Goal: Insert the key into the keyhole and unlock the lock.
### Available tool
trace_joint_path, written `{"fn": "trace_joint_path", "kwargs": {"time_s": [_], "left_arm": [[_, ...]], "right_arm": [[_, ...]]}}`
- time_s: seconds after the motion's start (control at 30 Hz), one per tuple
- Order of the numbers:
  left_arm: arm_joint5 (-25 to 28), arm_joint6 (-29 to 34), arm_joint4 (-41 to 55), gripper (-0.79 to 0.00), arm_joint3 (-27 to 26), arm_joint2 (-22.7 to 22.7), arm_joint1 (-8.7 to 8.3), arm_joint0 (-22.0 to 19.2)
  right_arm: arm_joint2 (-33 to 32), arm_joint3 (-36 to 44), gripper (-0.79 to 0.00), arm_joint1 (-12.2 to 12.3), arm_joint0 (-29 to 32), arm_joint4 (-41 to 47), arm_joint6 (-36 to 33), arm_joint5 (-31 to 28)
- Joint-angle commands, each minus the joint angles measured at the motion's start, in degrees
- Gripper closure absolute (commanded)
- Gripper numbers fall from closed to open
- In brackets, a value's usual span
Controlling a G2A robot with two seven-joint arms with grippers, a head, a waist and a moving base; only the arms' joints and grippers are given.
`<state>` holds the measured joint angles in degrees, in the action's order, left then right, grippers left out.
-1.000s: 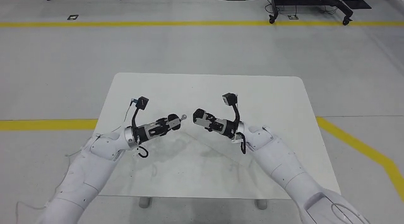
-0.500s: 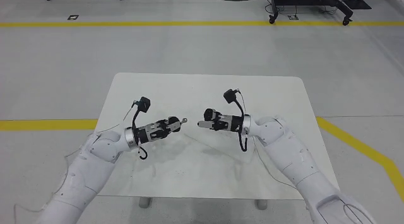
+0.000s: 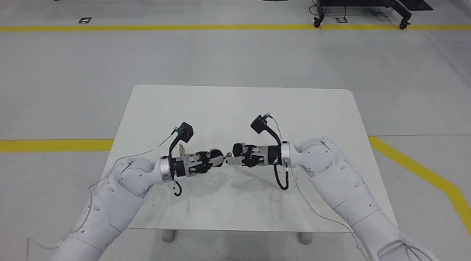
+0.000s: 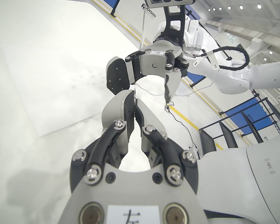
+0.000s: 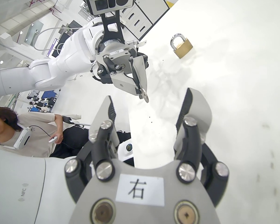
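Note:
My left gripper [image 4: 134,108] is shut on a thin silver key [image 4: 135,92], seen edge-on between its pads. In the right wrist view the key [image 5: 144,97] sticks out of the left gripper's fingertips [image 5: 140,87], level with the gap of my right gripper [image 5: 150,104], which is open and holds nothing. From above, the left gripper [image 3: 218,158] and the right gripper [image 3: 235,151] meet tip to tip over the table's front middle. A brass padlock [image 5: 181,46] with a steel shackle lies on the table beyond the left gripper, apart from both grippers.
The white table [image 3: 309,114] carries nothing else that I can see. Its side edges lie well away from the right gripper. Bare tabletop lies around the padlock and behind both arms.
Both arms have come closer together and toward the table's front. The left gripper has carried the key up to the right gripper's open fingers.

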<state>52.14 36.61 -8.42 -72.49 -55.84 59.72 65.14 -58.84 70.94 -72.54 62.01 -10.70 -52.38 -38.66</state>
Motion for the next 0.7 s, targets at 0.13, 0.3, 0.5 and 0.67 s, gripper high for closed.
{"fn": "trace_joint_path", "kwargs": {"time_s": [0.13,0.3,0.5,0.67], "left_arm": [[0.0,0.2,0.1,0.000,0.1,0.4,-0.01,-0.1],[0.0,0.2,0.0,0.000,0.2,0.6,-0.02,-0.2],[0.0,0.1,0.0,0.000,0.2,0.8,-0.06,-0.2],[-0.3,-0.3,-0.6,0.000,0.2,0.9,-0.05,-0.2]], "right_arm": [[1.1,-0.4,-0.305,0.1,-0.7,1.7,-1.2,-0.4],[2.0,-1.1,-0.234,0.2,-1.4,3.2,-1.8,-0.4],[2.5,-1.8,0.000,0.4,-1.9,2.7,-1.1,-0.2],[2.9,-1.9,0.000,0.6,-1.9,2.4,-0.4,-0.1]]}}
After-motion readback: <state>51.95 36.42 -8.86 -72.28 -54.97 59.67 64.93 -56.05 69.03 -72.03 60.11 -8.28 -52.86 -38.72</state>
